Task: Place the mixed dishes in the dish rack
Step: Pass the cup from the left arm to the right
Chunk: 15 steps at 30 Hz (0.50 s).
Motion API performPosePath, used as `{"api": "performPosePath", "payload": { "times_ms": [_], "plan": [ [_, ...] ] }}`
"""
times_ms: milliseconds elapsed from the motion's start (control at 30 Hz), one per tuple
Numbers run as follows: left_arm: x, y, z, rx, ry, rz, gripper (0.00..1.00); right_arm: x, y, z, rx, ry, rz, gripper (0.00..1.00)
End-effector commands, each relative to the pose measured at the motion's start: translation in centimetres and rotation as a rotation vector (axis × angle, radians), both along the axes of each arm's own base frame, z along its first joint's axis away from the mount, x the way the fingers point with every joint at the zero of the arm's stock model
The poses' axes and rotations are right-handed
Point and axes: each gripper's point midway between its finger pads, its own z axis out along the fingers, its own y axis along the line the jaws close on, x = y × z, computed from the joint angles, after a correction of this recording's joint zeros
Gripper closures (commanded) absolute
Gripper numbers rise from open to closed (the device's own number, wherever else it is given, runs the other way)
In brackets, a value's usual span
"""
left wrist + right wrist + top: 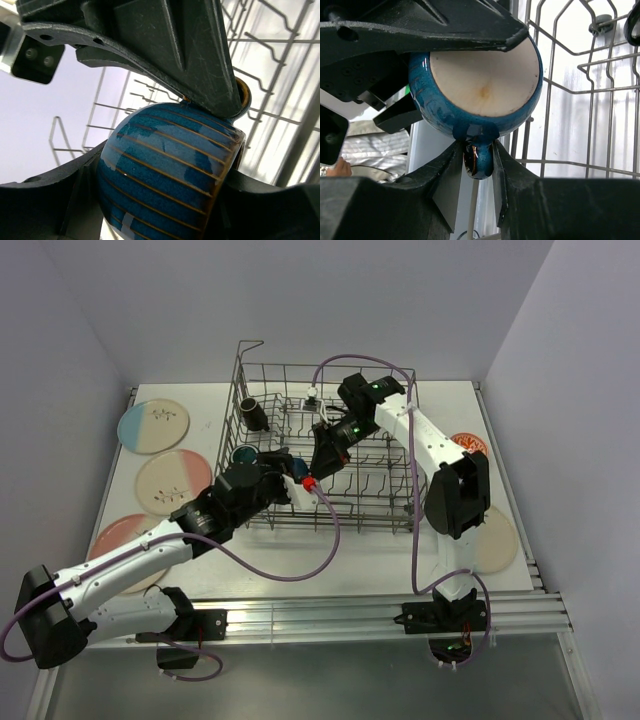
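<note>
On the white tabletop (340, 565) stands the large grey wire dish rack (370, 523). Both arms meet over its front left part. The left gripper (290, 468) clamps a small teal-blue striped ceramic mug (165, 170) by its body, tipped sideways. The right gripper (490, 100) pinches the same mug, the handle held between its two fingertips.

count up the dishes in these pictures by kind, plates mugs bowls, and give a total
plates: 4 (light blue and cream plate, pink and cream plate, pink plate at the near left, cream plate on the right)
mugs: 3 (dark mug in the dish rack, teal-rimmed mug near it, blue mug)
bowls: 1 (orange-red bowl)
total: 8
</note>
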Motion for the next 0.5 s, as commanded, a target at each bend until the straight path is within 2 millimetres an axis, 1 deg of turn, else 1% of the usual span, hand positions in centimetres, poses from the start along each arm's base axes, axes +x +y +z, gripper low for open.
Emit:
{"api": "performPosePath", "payload": {
  "times_ms": [0, 133, 200, 367, 400, 467],
  "plan": [
    [0.6, 0.5, 0.1, 0.048, -0.070, 0.034, 1.00, -3.2, 0.0, 6.8, 0.163, 0.104, 0.029, 1.00],
    [0.5, 0.8, 0.8, 0.055, -0.127, 0.051, 1.00, -3.5, -0.3, 7.8, 0.203, 0.143, 0.027, 1.00],
    [0.4, 0.6, 1.3, 0.056, -0.154, 0.046, 1.00, -3.7, -0.3, 7.9, 0.211, 0.163, 0.027, 1.00],
    [-0.1, 0.2, 2.6, 0.053, -0.194, 0.033, 1.00, -4.8, -0.5, 9.1, 0.243, 0.200, 0.039, 1.00],
    [-0.2, 0.1, 3.0, 0.054, -0.203, 0.029, 1.00, -5.0, -0.5, 9.0, 0.242, 0.209, 0.042, 1.00],
    [-0.3, -0.1, 3.4, 0.048, -0.214, 0.026, 1.00, -5.8, -0.6, 9.5, 0.247, 0.201, 0.054, 1.00]
  ]
}}
